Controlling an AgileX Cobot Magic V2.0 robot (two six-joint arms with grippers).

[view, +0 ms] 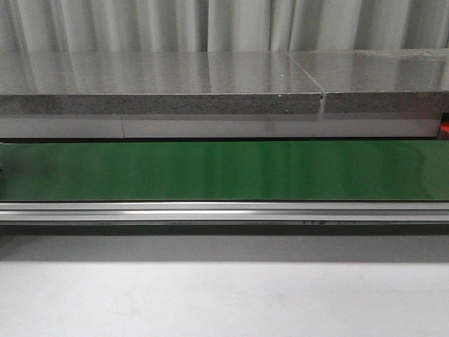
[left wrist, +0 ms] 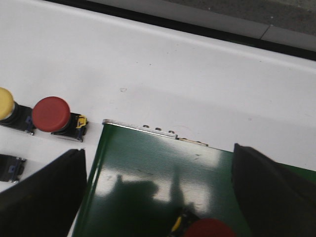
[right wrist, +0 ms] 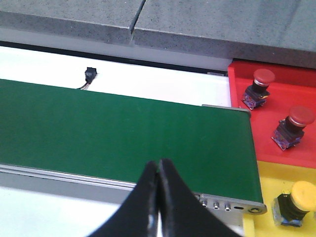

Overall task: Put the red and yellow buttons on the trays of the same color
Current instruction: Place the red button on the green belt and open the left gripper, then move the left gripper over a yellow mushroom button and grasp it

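Currently, left end effector (left wrist: 207, 197): open above red button (left wrist: 210, 228) on green belt (left wrist: 148, 168).
Right end effector (right wrist: 158, 197): closed, empty.
Red tray (right wrist: 296, 94): two red buttons.

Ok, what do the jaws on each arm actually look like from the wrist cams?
Both are plain black with a matte finish. The left gripper shows as two broad, dark slabs at the lower corners of its view, with angled upper edges. The right gripper has two slim, curved jaws tapering to narrow tips. No cables, markings or labels show on either, and the front view shows neither arm.
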